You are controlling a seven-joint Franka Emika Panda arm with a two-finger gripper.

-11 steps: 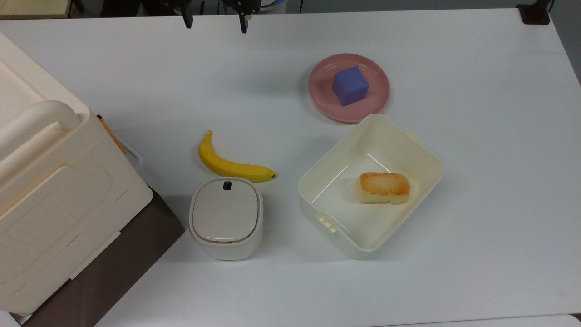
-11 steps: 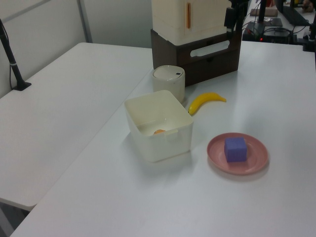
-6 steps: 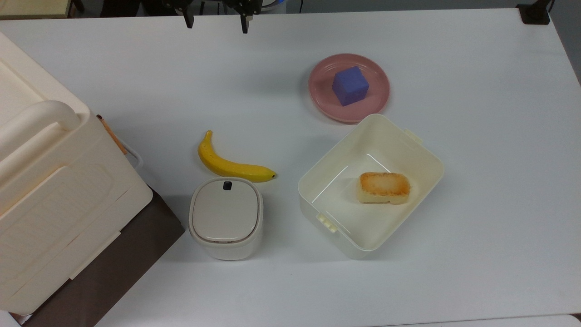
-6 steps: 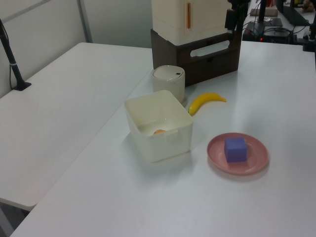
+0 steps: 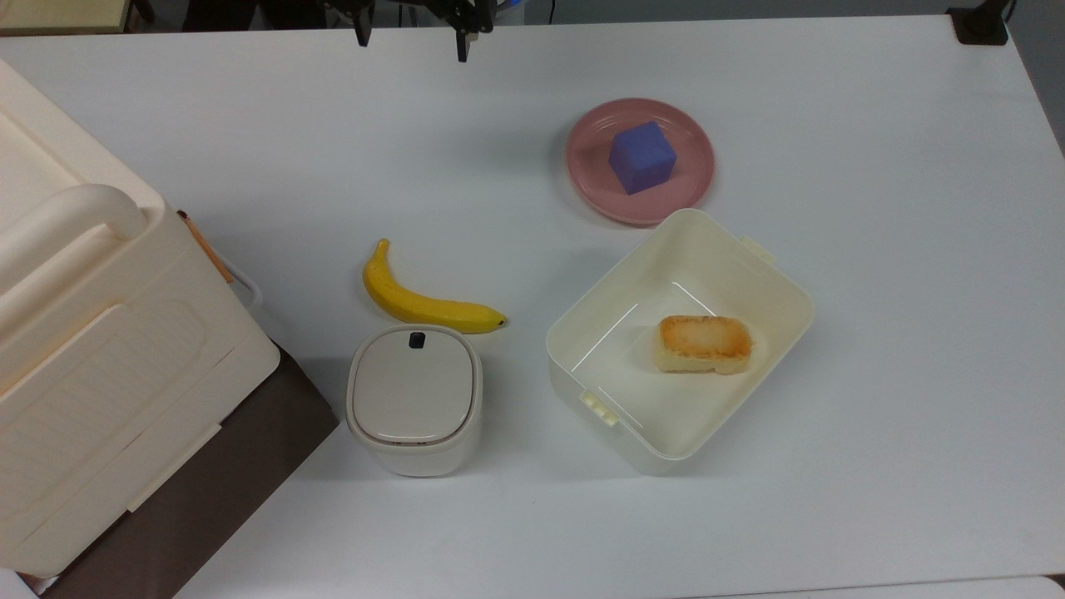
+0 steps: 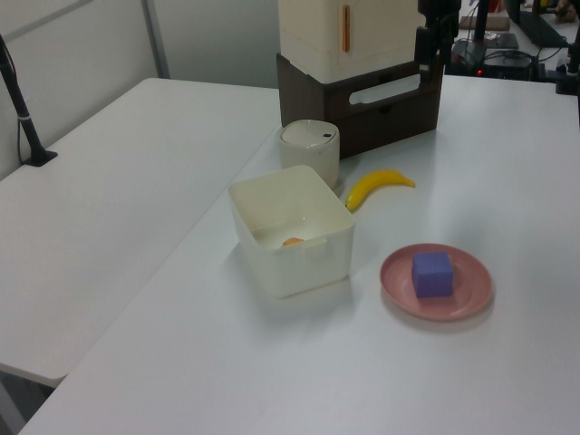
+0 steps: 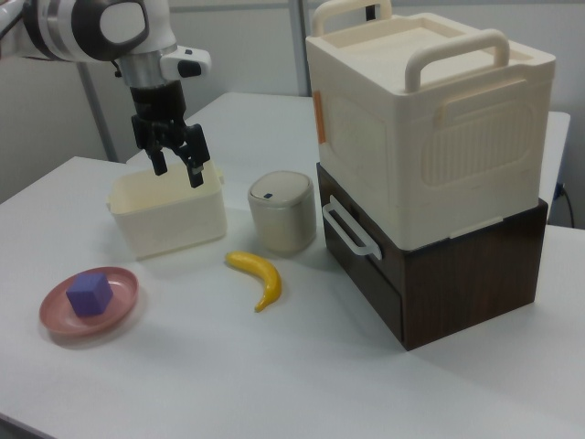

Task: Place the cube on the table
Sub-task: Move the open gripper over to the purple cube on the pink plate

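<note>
The gripper (image 7: 177,168) is hanging up in the air with its two fingers spread apart and holding nothing, probably getting ready to grab the cube (image 5: 641,156), which is sitting on the pink plate (image 5: 689,186), not on the white table (image 5: 899,249) yet.

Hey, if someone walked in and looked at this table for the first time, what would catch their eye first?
Probably the blue-purple cube sitting on the pink plate, the strongest colour on the white table. Next, the yellow banana beside the small lidded bin. In the right view, the open gripper hangs in the air above the table, holding nothing.
</note>
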